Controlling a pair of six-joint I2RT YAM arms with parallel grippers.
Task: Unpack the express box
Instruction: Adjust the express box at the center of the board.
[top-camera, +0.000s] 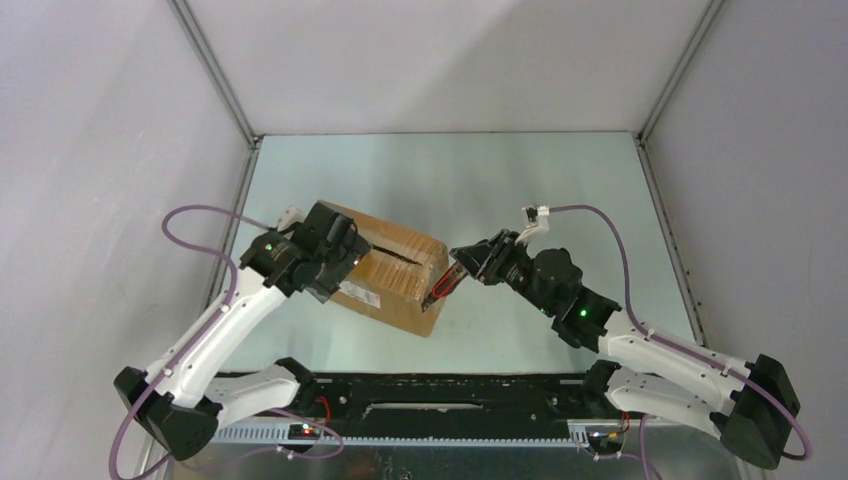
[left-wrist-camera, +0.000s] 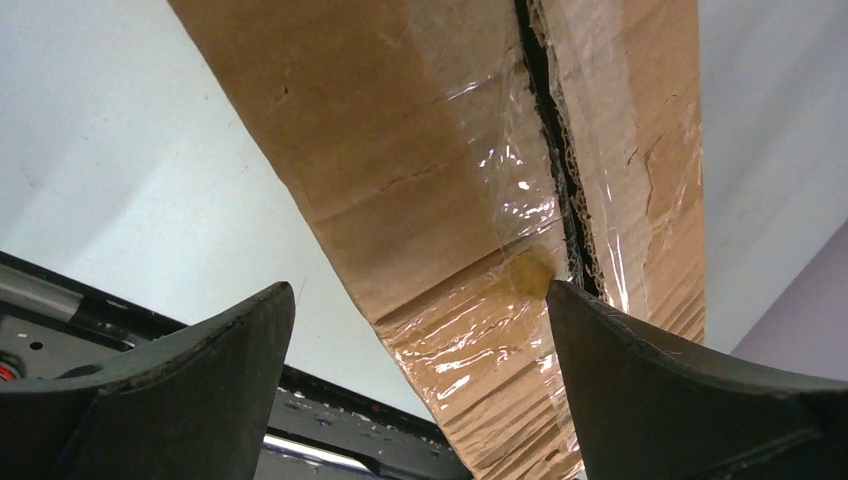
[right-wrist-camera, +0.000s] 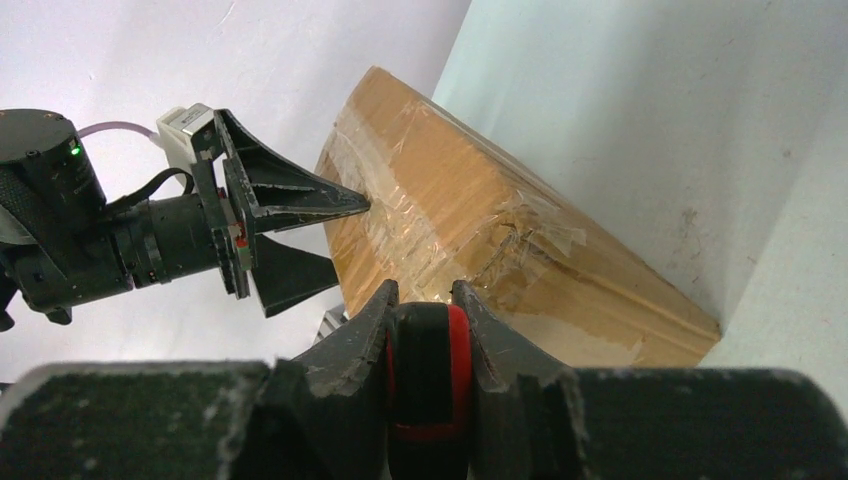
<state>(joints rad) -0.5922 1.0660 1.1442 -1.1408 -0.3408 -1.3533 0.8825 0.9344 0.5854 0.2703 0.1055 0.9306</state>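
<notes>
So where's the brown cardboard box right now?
In the top view, the brown cardboard box sits left of centre, between the left gripper and the right gripper.

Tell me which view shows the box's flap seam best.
Left wrist: the seam runs close up, a dark gap between taped flaps. Top external shows only a thin line on the box. Right wrist shows the taped end; seam unclear.

light: bright, even | shadows: soft | glare: tape | focus: near jaws soft
</notes>
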